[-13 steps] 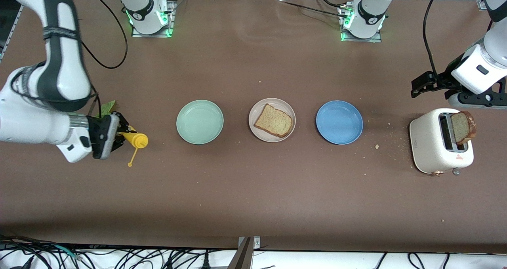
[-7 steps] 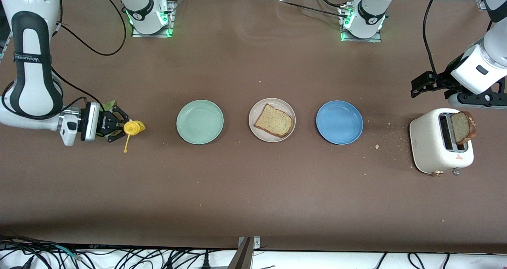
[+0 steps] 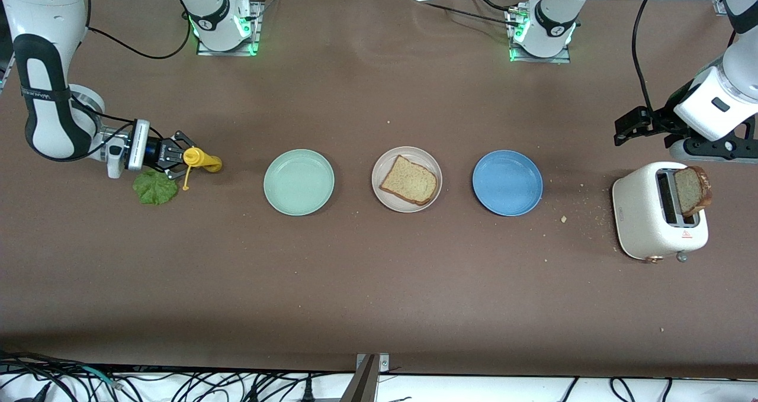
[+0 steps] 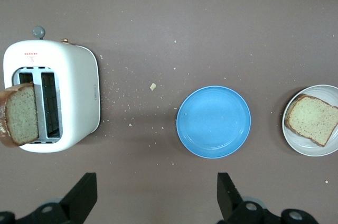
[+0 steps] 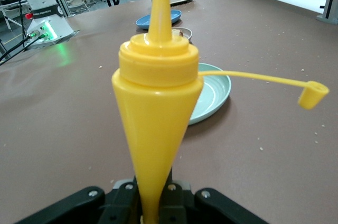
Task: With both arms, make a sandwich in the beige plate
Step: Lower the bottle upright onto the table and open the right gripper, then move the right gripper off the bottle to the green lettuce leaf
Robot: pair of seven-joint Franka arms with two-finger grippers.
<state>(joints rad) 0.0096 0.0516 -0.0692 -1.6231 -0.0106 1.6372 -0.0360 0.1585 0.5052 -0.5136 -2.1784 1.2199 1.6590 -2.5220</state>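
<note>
One toasted bread slice [image 3: 410, 180] [image 4: 311, 120] lies on the beige plate [image 3: 384, 159] [image 4: 301, 147] in the middle of the table. A second slice [image 3: 691, 190] [image 4: 20, 114] sticks out of the white toaster [image 3: 642, 218] [image 4: 74, 97]. The green lettuce leaf [image 3: 155, 187] lies flat at the right arm's end. My right gripper [image 3: 177, 156] [image 5: 157, 203] is shut on the base of a yellow squeeze bottle [image 3: 200, 159] [image 5: 158, 92], held roughly upright beside the lettuce, cap dangling. My left gripper [image 3: 629, 128] [image 4: 156, 197] hangs open and holds nothing, over the table beside the toaster.
A mint green plate [image 3: 299, 182] [image 5: 214, 94] and a blue plate [image 3: 507, 183] [image 4: 213, 121] flank the beige one. Crumbs are scattered between the blue plate and the toaster.
The right arm has swung the yellow bottle toward the robots' side of the table and turned its wrist. The lettuce, mostly hidden by that arm before, now shows. The left arm has not moved.
</note>
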